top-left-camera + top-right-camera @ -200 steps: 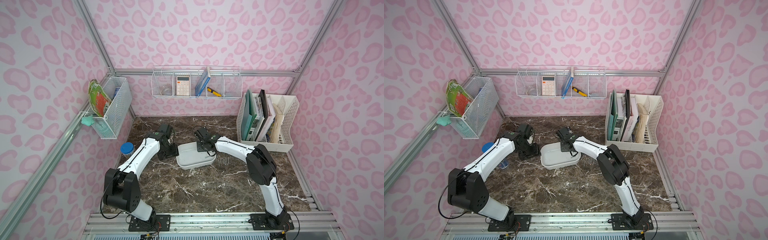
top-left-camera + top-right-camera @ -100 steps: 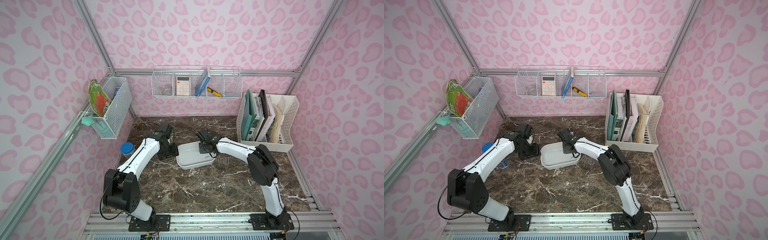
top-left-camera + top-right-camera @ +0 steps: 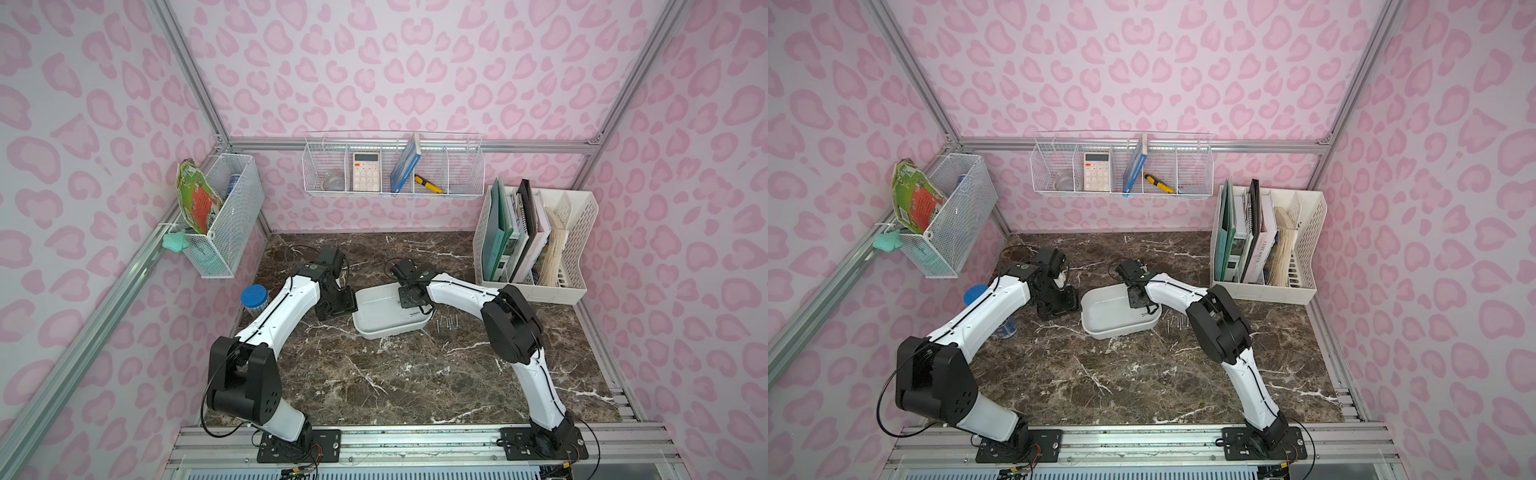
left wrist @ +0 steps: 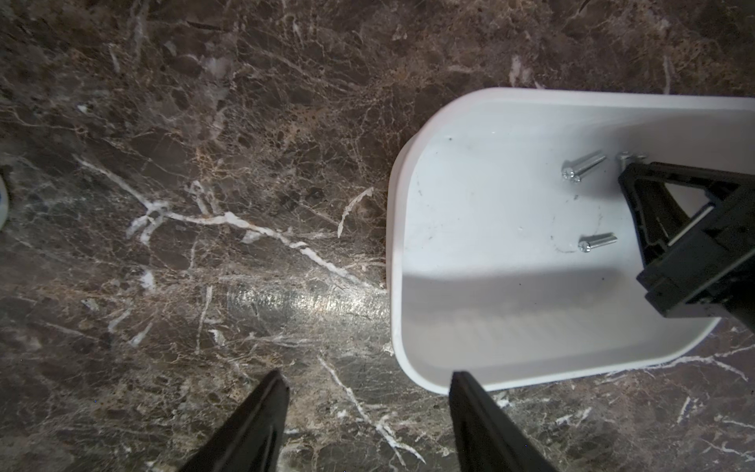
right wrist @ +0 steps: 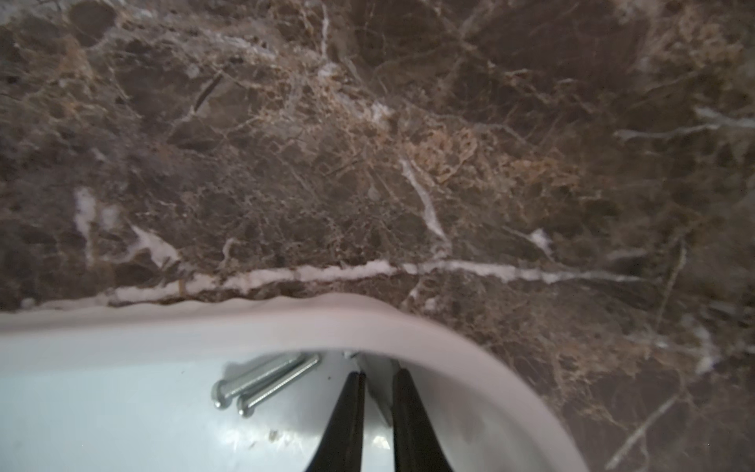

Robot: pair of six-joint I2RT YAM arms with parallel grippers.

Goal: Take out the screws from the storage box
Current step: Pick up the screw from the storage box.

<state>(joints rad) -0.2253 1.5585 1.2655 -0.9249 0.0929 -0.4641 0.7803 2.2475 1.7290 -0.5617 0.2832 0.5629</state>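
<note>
Table (image 3: 415, 374): dark marble; a few freed screws (image 3: 446, 323) lie on it just beside the box, so I judge the job is partly done.
Box (image 3: 376, 313): flat on the table between my arms, with screws left inside.
Left gripper (image 4: 367, 378): spread wide and empty, hovering at the box's near corner. I would press it on the rim if the box slides.
Right gripper (image 5: 378, 374): down inside the box by the curved wall, jaws a slit apart. I cannot tell if anything is pinched.
Pair (image 5: 265, 384): side by side, touching, just beside my tips. I would avoid nudging them.
Corner screw (image 4: 627, 156): at my tip. I would straddle the shank, clamp, then lift straight.
</note>
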